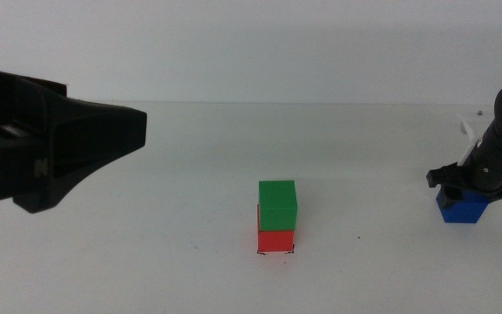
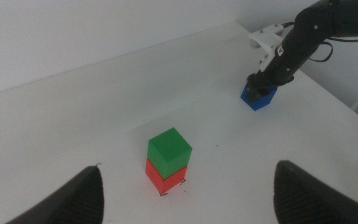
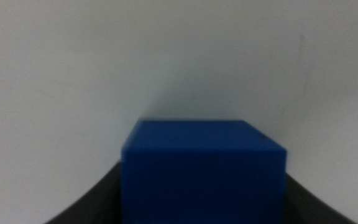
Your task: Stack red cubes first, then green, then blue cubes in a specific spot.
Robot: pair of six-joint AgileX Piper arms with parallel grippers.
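A green cube (image 1: pixel 278 204) is stacked squarely on a red cube (image 1: pixel 276 242) near the middle of a white table (image 1: pixel 190 174), the pair forming a short upright column with its faces turned slightly off the camera's line. Small dark corner marks are seen at the red cube's base. Bare table lies on every side of the stack. Well apart, toward the right, a blue cube (image 1: pixel 462 208) rests flat on the table and is pinched between the jaws of the right gripper (image 1: pixel 473 185), which is lowered over it. The left gripper (image 1: pixel 103 139) is held above the table's left side, jaws spread wide and empty.
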